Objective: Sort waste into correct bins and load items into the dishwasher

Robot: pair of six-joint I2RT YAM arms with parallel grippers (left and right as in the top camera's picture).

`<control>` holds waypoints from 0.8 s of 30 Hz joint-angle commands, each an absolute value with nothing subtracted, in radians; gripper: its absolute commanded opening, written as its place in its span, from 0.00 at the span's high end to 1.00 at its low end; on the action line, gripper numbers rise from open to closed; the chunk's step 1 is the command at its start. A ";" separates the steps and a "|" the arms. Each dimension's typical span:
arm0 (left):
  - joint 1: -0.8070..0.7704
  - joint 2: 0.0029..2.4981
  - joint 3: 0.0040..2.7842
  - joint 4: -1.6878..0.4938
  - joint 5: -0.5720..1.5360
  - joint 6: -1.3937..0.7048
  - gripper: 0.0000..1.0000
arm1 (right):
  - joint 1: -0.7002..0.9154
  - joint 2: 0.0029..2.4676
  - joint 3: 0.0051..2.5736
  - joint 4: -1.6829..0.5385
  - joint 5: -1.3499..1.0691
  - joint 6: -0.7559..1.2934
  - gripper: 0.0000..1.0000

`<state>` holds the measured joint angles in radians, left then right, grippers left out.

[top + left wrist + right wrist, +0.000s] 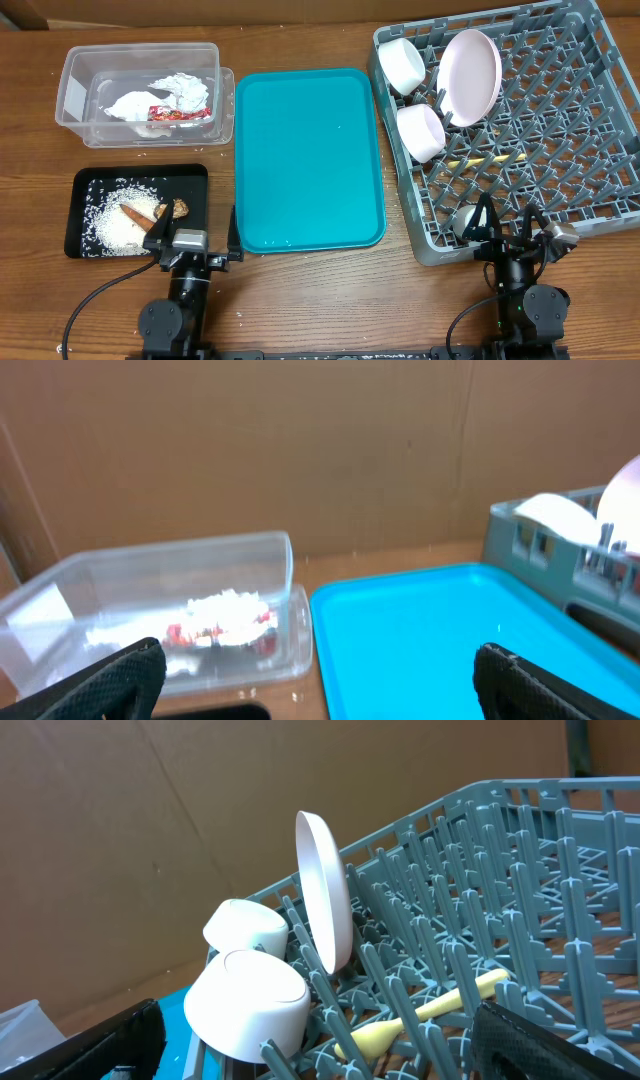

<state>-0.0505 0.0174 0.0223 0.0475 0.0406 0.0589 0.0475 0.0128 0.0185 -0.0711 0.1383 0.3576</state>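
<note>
The clear tub [80,70] holds crumpled napkins [180,90] and a red wrapper [180,114]; the tub also shows in the left wrist view [240,560]. The black tray [85,180] holds rice [110,225], a brown stick [135,215] and a brown clump [178,208]. The grey rack [590,120] holds two white bowls [402,62] [421,131], a pale pink dish on edge [470,72], a yellow spoon [485,161] and a small white cup [464,221]. My left gripper [195,237] is open and empty by the black tray. My right gripper [508,225] is open and empty at the rack's near edge.
The teal serving tray [308,160] lies between the bins and the rack and has nothing on it. A brown cardboard wall [300,450] stands behind the table. Cables run from both arm bases at the front edge.
</note>
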 commanded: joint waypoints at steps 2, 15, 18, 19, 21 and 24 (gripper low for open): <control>-0.053 0.003 0.004 0.013 0.042 0.064 0.00 | 0.052 0.003 0.008 -0.065 0.140 0.347 0.00; -0.053 0.004 0.005 -0.073 0.052 0.060 0.00 | 0.052 0.003 0.008 -0.065 0.140 0.347 0.00; -0.053 0.004 0.005 -0.073 0.052 0.060 0.00 | 0.052 0.003 0.008 -0.065 0.140 0.347 0.00; -0.053 0.004 0.005 -0.073 0.052 0.060 0.00 | 0.052 0.003 0.008 -0.065 0.140 0.347 0.00; -0.053 0.004 0.005 -0.073 0.052 0.060 0.00 | 0.052 0.003 0.008 -0.065 0.140 0.347 0.00; -0.053 0.004 0.005 -0.073 0.052 0.060 0.00 | 0.052 0.003 0.008 -0.065 0.140 0.347 0.00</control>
